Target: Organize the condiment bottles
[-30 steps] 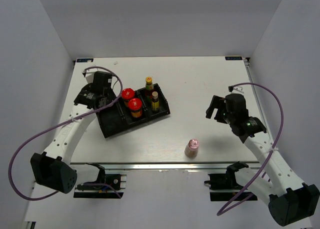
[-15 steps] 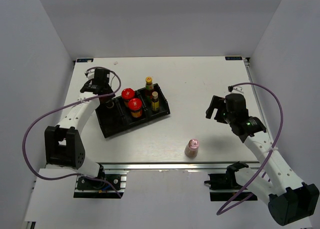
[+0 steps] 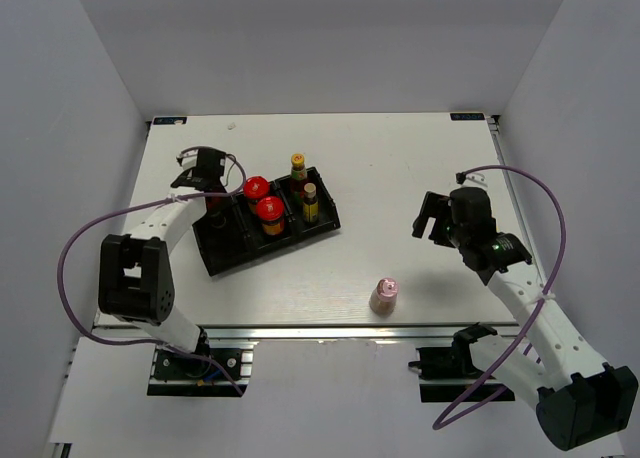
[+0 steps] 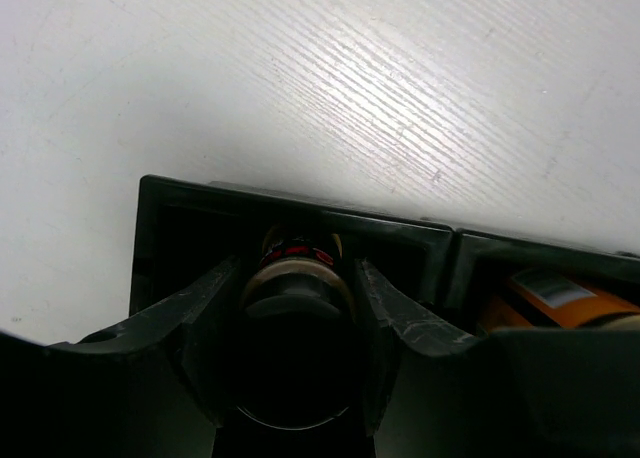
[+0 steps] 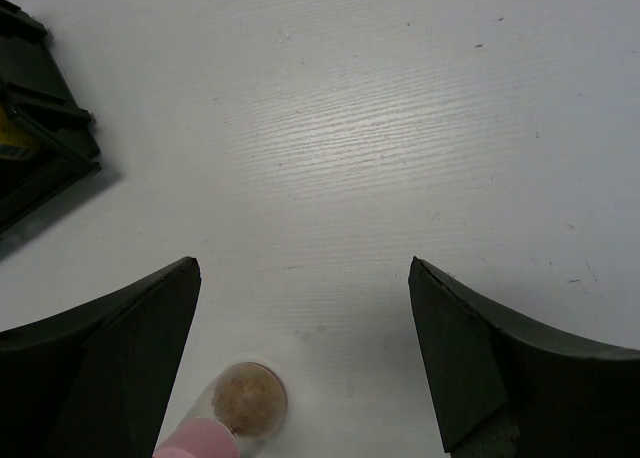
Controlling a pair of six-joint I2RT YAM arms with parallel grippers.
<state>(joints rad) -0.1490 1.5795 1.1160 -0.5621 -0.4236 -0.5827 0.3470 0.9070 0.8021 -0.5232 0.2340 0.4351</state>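
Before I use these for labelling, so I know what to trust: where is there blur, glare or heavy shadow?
Top external: even light, sharp, soft shadows only. Left wrist: the dark-capped jar and the fingers are underexposed and soft; the table is bright, its grain crisp. Right wrist: fingers near-black, table grain sharp, pink-capped jar cropped at the bottom edge.

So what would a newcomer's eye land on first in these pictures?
The black tray left of centre stands out, holding two red-lidded jars and two bottles, one yellow-capped and one cream-capped. The left end effector grips a dark-capped jar at the tray's end compartment, and a pink-capped jar stands alone near the front edge.
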